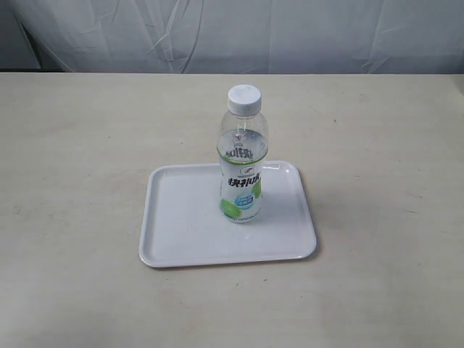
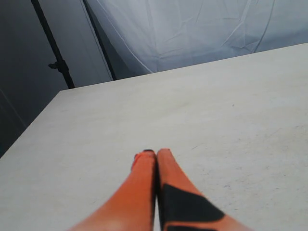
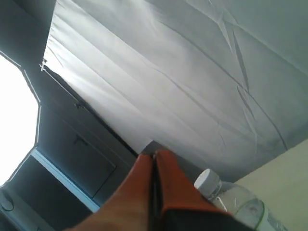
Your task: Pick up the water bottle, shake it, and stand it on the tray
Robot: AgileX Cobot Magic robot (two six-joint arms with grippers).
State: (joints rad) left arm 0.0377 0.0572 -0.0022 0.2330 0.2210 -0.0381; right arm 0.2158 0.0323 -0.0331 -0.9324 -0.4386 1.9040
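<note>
Bottle (image 1: 242, 159) upright on tray (image 1: 185, 221), right gripper (image 3: 154, 155) in wrist view only

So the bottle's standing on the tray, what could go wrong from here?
The bottle is tall and narrow, standing upright on the tray, so a bump could topple it. The right gripper is shut with the bottle in its view, perhaps close; a swing that way might knock it. The left gripper, shut, sees only table, so it seems less of a threat.

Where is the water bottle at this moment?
In the exterior view, the water bottle stands upright on the tray, slightly right of its middle.
</note>
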